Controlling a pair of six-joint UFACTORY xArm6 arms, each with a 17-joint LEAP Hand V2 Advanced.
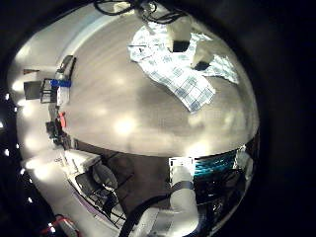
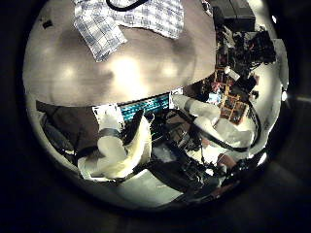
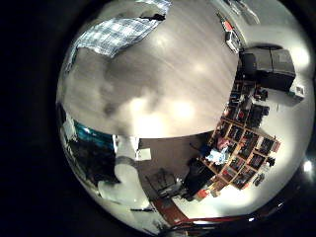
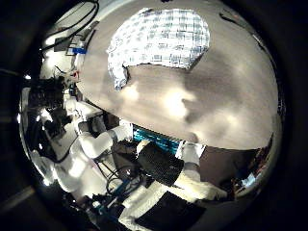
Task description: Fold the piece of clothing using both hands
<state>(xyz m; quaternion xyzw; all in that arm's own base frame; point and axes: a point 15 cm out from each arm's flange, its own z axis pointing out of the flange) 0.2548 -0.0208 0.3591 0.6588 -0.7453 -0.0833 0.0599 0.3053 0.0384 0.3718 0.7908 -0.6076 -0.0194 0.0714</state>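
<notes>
- A checked shirt [image 4: 159, 43] is lying spread flat on the bench [image 4: 212, 96] (toward my twelve o'clock).
- My fingers are showing; I cannot tell their state.

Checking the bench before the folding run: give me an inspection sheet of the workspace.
surface: table bare around the shirt
job's things: shirt spread flat near one table edge, not yet folded
clutter: small items off the table, apart from the shirt
robot hands: both held well off the shirt; open or shut cannot tell
cables: some by the table edge
surroundings: shelves beyond the table
</notes>
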